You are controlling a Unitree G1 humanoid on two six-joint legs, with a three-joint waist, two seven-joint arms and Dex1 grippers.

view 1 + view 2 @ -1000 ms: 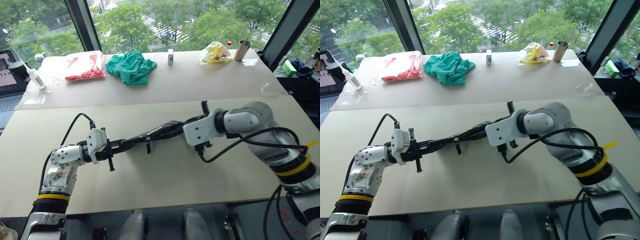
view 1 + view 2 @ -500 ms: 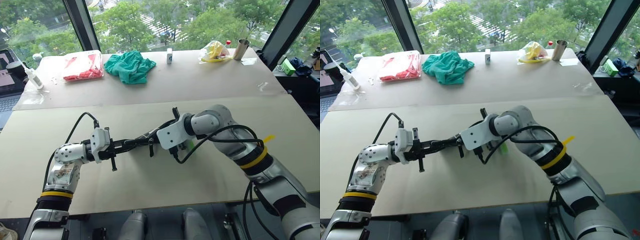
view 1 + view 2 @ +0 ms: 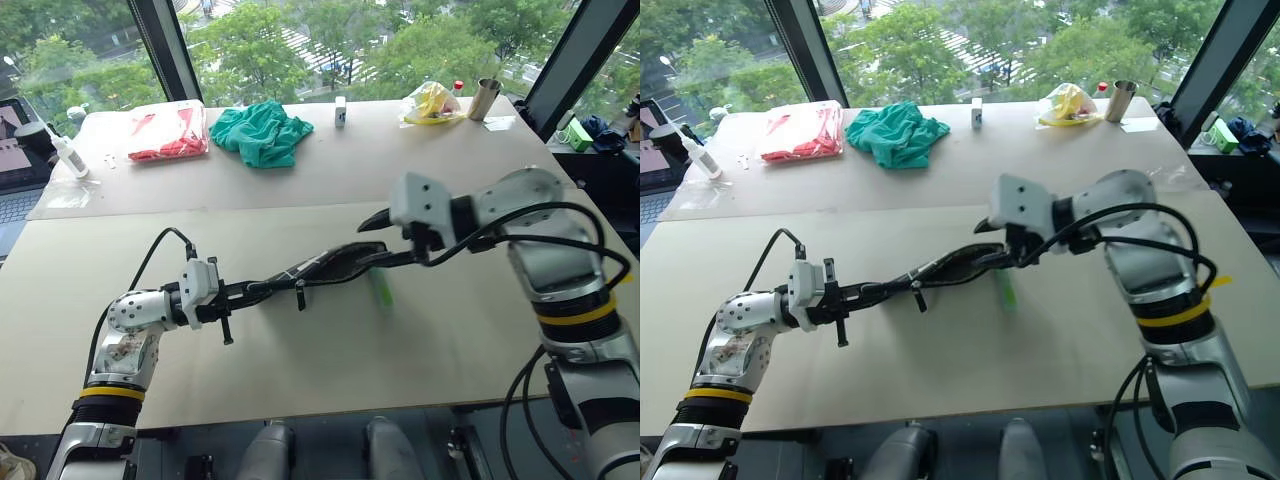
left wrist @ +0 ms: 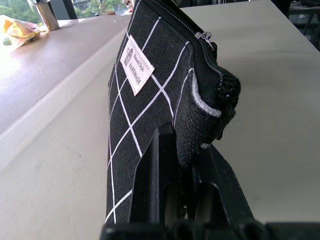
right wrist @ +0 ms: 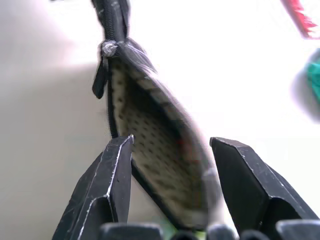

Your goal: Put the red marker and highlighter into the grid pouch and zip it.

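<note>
The grid pouch (image 3: 340, 266) hangs stretched out just above the table, black with white lines and a white label (image 4: 136, 65). My left gripper (image 3: 262, 288) is shut on its left end, the fingers (image 4: 165, 175) clamped over the corner. My right gripper (image 3: 383, 238) stands open at the pouch's right end, over the gaping mouth (image 5: 150, 150). The zipper pull (image 5: 102, 65) sits partway along, with the zip closed beyond it. The light green highlighter (image 3: 382, 290) lies on the table under that open end. The red marker is hidden.
On the far table lie a teal cloth (image 3: 262, 132), a clear bag of red items (image 3: 168, 132), a small white box (image 3: 341, 110), a yellow bag (image 3: 432, 103) and a metal cup (image 3: 485, 98). A white bottle (image 3: 68, 155) stands at far left.
My right gripper swung left along the pouch, then drew back right and upward, rolling and opening. The highlighter now shows on the table. My left gripper kept still.
</note>
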